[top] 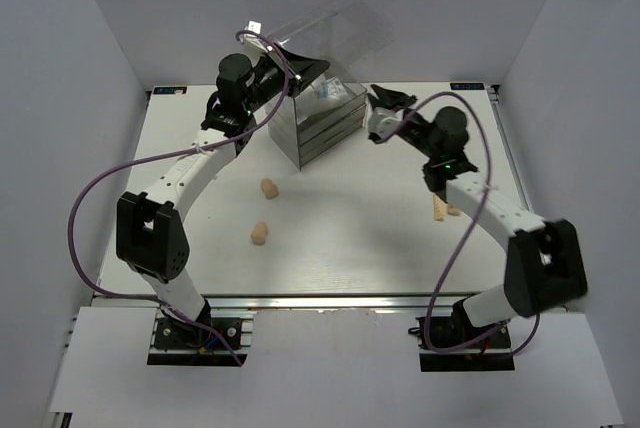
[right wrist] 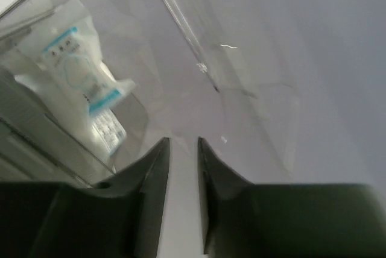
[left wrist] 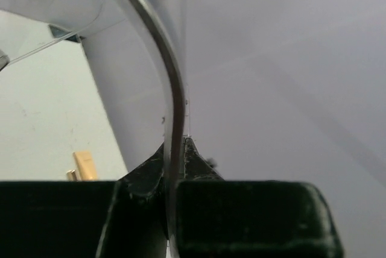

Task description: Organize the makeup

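Above the box (top: 318,136), left pincer (left wrist: 175,149) clamps the edge of the clear lid (top: 338,23); right pincer (right wrist: 184,146) slightly parted, empty.

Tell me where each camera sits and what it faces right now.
Top external: above and behind the bases, looking down on the table, both arms and the drawer box.
Left wrist: looks along the left hand, shut on the clear lid.
Right wrist: looks past the open right hand at sachets inside the box.
Shared: top and right wrist both show the sachets.
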`<state>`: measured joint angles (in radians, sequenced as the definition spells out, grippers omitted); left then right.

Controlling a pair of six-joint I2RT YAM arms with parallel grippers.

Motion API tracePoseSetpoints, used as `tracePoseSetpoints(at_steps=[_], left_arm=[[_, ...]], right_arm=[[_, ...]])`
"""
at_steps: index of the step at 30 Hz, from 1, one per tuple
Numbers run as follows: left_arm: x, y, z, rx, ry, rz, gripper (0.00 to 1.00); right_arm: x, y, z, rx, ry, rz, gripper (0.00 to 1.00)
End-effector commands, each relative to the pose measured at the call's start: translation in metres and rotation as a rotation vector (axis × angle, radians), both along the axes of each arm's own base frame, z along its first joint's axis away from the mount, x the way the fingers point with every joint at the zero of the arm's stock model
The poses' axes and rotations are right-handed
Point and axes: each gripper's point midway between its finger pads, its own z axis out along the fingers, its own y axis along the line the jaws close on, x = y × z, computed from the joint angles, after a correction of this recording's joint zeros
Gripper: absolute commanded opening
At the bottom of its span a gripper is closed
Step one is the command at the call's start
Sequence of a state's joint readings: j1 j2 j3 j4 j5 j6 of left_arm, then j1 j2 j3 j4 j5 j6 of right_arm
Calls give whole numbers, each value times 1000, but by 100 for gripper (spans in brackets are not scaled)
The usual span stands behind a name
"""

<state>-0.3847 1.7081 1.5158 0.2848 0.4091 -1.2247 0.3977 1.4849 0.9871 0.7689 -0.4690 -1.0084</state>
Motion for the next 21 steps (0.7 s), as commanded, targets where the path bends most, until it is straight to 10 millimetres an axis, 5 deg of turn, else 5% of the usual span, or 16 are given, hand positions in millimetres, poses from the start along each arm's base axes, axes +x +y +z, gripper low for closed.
tracePoseSetpoints(at_steps=[1, 6, 7, 10, 13, 14, 21], left_arm=[[-15, 4, -28, 113, 79, -7, 15], [-37, 15, -93, 306, 248, -2, 52], [-44, 18, -95, 326, 251, -2, 65], [-60, 21, -115, 394, 307, -24, 81], [-77, 26, -131, 486, 356, -50, 86], [-83, 29, -135, 514, 370, -54, 95], [-125, 82, -174, 753, 535, 43, 95]], right_arm=[[-32, -30, -34, 59, 325, 58, 20], [-57, -64, -65, 81, 427, -28, 15], [-62, -66, -63, 86, 428, -32, 16], [-68, -71, -72, 105, 475, -49, 14], [-67, -73, -74, 128, 504, -62, 13], [-67, -73, -76, 134, 518, -62, 13], [-60, -70, -82, 140, 577, -64, 14]])
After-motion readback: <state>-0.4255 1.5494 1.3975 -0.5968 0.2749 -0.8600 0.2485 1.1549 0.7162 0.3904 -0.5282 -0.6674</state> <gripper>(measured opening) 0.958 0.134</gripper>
